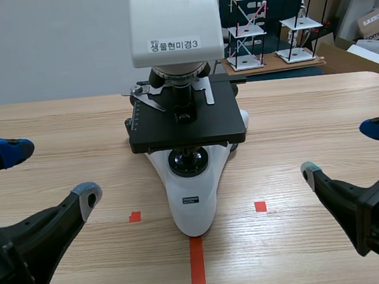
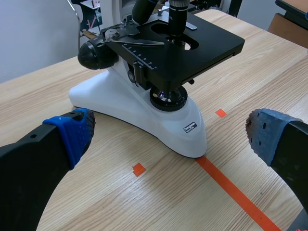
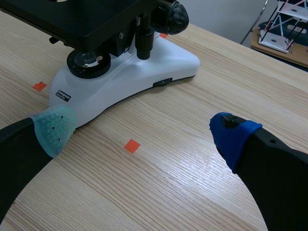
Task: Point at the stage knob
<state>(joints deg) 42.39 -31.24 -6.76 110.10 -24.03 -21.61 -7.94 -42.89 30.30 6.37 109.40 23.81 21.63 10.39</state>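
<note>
Right hand (image 3: 142, 131), black, perhaps ribbed stage knob (image 3: 144, 41)

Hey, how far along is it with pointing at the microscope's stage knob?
Nothing looks done yet. The left hand and right hand both sit open either side of the white-and-black microscope, touching nothing. Left: bring one hand to the black cylindrical stage knob under the flat black stage and point.

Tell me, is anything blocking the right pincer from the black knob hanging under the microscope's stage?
Nothing visible does. The open right pincer sits low over the table, and the stage knob hangs ahead, beside the microscope's white base.
</note>
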